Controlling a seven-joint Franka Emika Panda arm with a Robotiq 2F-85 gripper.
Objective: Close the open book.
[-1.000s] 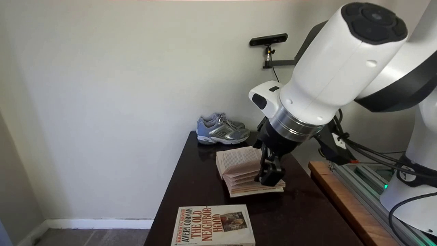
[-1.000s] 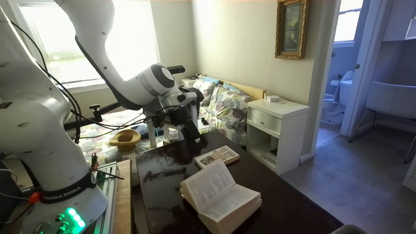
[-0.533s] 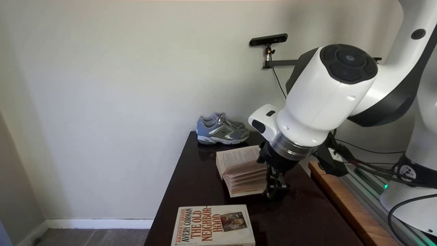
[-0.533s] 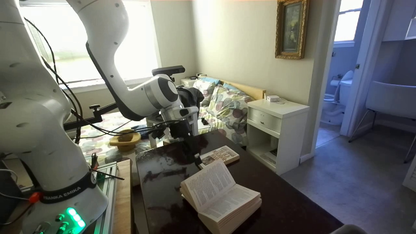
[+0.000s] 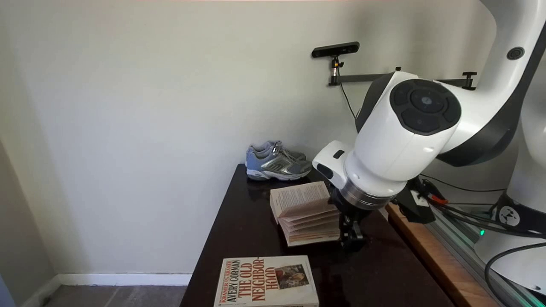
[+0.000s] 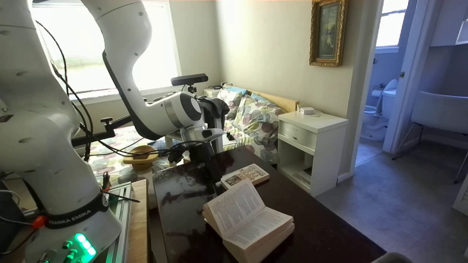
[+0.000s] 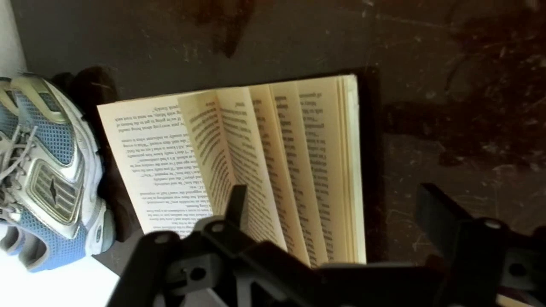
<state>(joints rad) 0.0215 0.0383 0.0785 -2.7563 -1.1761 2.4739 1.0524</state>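
Note:
The open book (image 5: 305, 213) lies on the dark table with its cream-tan pages facing up. Its pages also show in an exterior view (image 6: 252, 226), where one half stands tilted up, and in the wrist view (image 7: 277, 149), where several leaves fan out. Its cover is hidden. My gripper (image 7: 332, 187) is open and empty. In the wrist view one finger overlaps the pages and the other is over bare table past the book's edge. In both exterior views the gripper (image 5: 353, 241) is low by the book's raised side (image 6: 216, 185). I cannot tell whether it touches.
A larger closed book with big title lettering (image 5: 268, 279) lies near the open one, also in an exterior view (image 6: 248, 174). Blue-grey shoes (image 5: 277, 162) stand at the table's end, close to the book in the wrist view (image 7: 55, 170). A wooden bench edge (image 5: 435, 256) runs alongside.
The arm has come down, and the gripper has moved lower and closer to the open book's raised side. In an exterior view it also shifted slightly right. Both books have not moved.

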